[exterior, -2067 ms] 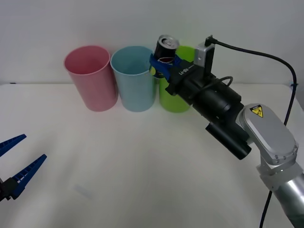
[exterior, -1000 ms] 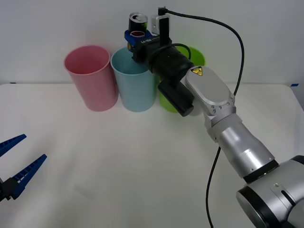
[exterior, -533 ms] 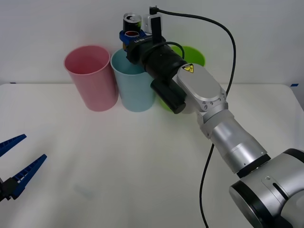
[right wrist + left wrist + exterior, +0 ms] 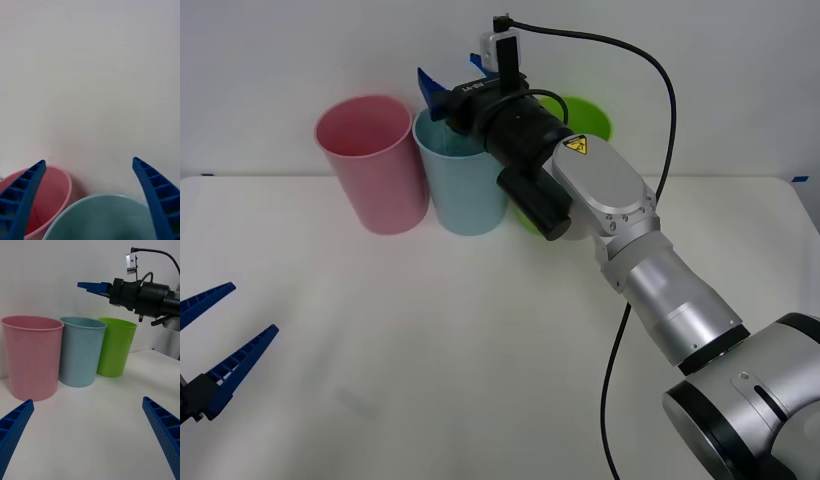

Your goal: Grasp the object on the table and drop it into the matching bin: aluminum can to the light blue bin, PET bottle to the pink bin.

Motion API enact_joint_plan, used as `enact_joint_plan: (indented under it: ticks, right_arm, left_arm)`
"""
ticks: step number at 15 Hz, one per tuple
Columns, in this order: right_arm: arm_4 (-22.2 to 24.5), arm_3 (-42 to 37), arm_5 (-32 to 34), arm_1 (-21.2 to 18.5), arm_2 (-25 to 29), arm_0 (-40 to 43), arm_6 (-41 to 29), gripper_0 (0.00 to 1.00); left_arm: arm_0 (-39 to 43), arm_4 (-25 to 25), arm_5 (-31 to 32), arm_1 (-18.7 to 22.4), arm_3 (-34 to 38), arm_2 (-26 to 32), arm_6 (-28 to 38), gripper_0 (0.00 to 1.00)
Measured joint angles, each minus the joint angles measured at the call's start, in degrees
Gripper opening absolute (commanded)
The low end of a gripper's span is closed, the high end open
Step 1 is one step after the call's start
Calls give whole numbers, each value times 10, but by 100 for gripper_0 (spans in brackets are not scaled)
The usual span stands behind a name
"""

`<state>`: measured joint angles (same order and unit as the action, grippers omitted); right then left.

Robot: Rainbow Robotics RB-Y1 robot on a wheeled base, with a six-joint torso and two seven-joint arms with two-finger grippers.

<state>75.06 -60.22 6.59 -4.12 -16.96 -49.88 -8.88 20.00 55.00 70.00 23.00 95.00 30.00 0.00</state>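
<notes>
My right gripper (image 4: 450,80) hangs open just above the rim of the light blue bin (image 4: 465,185), with nothing between its blue fingers (image 4: 23,195). The right wrist view looks down past them onto that bin's rim (image 4: 105,213) and the pink bin (image 4: 56,187) beside it. The aluminum can is hidden. The pink bin (image 4: 375,170) stands directly left of the light blue one on the white table (image 4: 480,350). My left gripper (image 4: 250,308) waits open well above the table's near left; its wrist view faces the bins (image 4: 80,352) and my right gripper (image 4: 92,285).
A lime green bin (image 4: 590,115) stands to the right of the light blue one, partly behind my right arm (image 4: 620,210). A black cable (image 4: 660,100) loops over that arm. A white wall rises close behind the bins.
My right gripper carried the can leftward from the green bin to over the light blue bin. It has now opened, and the can is gone from its fingers. The left arm stayed still.
</notes>
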Motion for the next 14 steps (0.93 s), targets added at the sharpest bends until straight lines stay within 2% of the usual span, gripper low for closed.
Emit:
enact_joint_plan:
  ticks: [5, 9, 14]
  right_arm:
    - [0, -31, 16, -15, 1, 23, 0, 100]
    - [3, -110, 26, -38, -14, 79, -4, 100]
    - [3, -236, 37, -92, -41, 173, -8, 100]
  left_arm:
    - [0, 0, 0, 0, 0, 0, 0, 100]
    - [0, 0, 0, 0, 0, 0, 0, 100]
    - [0, 0, 0, 0, 0, 0, 0, 100]
